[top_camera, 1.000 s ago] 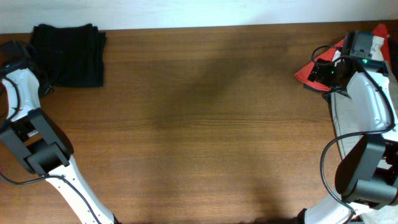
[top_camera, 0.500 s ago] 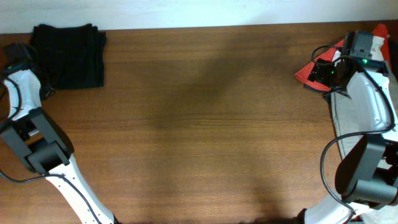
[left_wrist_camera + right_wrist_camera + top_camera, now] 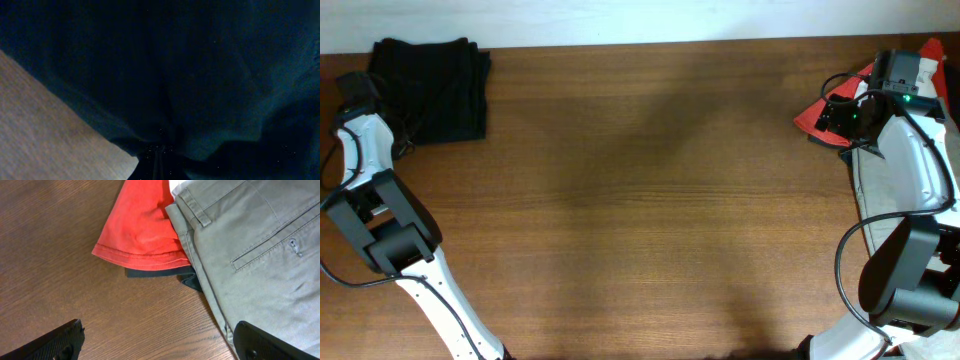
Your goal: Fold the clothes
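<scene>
Resting folded in the far left corner of the counter (image 3: pixel 650 200), the black garment (image 3: pixel 430 88) looks already dealt with, its layers squared near the back edge. The left arm (image 3: pixel 365 160) reaches to the garment's left border; its wrist camera sits so close that dark cloth fills the view, and whether the left jaws are apart or together cannot be told. Across the counter, the right jaws hang wide apart, fingertips (image 3: pixel 60 340) at either side of the wrist view, just short of a pile at the right edge: a red cloth (image 3: pixel 142 222) over a dark cloth (image 3: pixel 165 272), khaki trousers (image 3: pixel 250 255) lying across the dark one, a sliver of white cloth (image 3: pixel 175 185) behind. The red hem and trouser side edge face the jaws, likely the easiest edges to take. Bare wood between the arms leaves broad room to spread the next piece.
</scene>
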